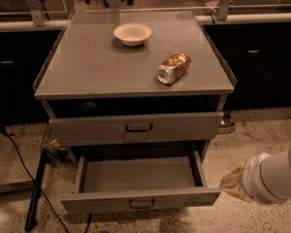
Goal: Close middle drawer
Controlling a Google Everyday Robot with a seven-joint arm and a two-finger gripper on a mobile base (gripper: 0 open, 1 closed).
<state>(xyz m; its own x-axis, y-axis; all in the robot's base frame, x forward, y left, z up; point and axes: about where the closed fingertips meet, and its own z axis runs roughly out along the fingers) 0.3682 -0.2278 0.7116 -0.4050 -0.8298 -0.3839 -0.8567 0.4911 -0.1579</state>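
The middle drawer (138,174) is pulled out toward me from the grey cabinet. Its plain grey tray is bare inside. Its flat front panel (87,202) carries a small dark pull handle (141,204) at the centre. My gripper (231,184) shows as a tan end on the white arm at the lower right. It is just right of the drawer's front right corner, and I cannot tell whether it touches it. The drawer above (136,128), with the same kind of handle, stands slightly out with a dark gap over it.
On the cabinet top (87,72) stand a white bowl (132,34) and a can (173,68) lying on its side. Dark cables and a stand leg (36,193) lie on the speckled floor at the left. Dark cabinets flank both sides.
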